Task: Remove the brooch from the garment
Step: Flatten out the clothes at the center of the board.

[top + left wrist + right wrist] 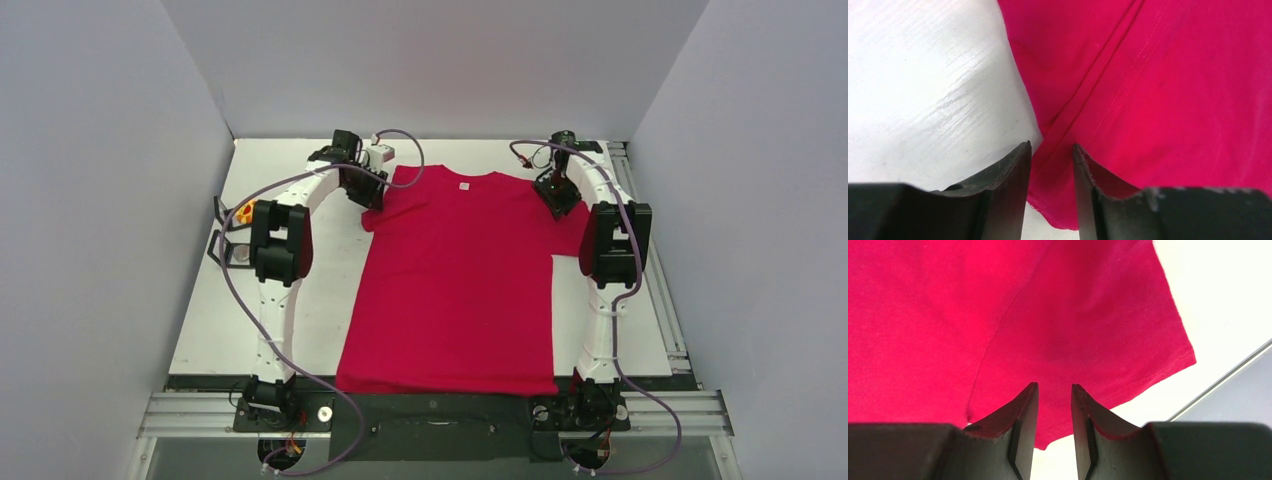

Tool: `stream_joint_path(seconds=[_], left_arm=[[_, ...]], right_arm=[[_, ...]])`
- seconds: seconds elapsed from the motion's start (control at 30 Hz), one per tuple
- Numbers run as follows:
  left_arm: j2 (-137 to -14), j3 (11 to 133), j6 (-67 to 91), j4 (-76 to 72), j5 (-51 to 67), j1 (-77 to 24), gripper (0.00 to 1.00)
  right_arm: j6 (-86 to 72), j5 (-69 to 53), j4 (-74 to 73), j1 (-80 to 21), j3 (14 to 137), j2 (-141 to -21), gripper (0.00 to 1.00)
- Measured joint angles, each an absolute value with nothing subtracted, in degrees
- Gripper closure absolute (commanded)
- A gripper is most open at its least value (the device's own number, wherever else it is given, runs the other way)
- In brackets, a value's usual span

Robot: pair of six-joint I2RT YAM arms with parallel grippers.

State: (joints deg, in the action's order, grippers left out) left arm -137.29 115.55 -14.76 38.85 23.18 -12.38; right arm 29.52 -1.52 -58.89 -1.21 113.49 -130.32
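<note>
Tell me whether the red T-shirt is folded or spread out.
Spread out: the T-shirt lies full-length on the table, the right sleeve out sideways, only the left one folded and bunched.

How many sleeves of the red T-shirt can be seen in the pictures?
2. One sleeve lies at the far left of the T-shirt, beneath the left gripper; the other at the far right, beneath the right gripper. None seems hidden.

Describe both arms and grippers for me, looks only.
Left arm and right arm: white links, black joint housings, a lilac cable looping along each. Left gripper and right gripper: black wedge-shaped fingers tapering to thin tips.
</note>
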Motion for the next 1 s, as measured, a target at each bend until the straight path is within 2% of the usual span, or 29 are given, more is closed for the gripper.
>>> stream_joint_path(seconds=[0.17,0.6,0.67,0.87,0.93,1.0], left_arm=[[-137.6,115.3,-15.4,39.5,20.1,-12.6,1.0],[-129.7,102.5,-13.1,33.6,9.4,-6.6,1.0],[-128.9,101.1,-12.5,32.6,9.0,-5.9,0.95],[-128.6,100.5,-12.0,32.2,11.8,-4.5,0.61],[-128.4,100.1,-12.0,31.6,13.7,-4.4,0.55],[-128.0,100.0,-12.0,31.0,15.7,-4.5,0.54]], right_arm=[[29.6,1.5,-58.0,-1.2,113.5,-132.0,0.74],[31.1,7.7,-57.1,-0.9,112.2,-134.0,0.76],[31.3,7.5,-57.1,-0.7,112.2,-134.0,0.76],[32.0,0.2,-58.5,-0.5,113.3,-133.8,0.74],[31.7,-3.4,-58.9,-0.6,115.0,-133.7,0.73],[30.5,-6.7,-57.7,-0.9,115.9,-133.1,0.72]])
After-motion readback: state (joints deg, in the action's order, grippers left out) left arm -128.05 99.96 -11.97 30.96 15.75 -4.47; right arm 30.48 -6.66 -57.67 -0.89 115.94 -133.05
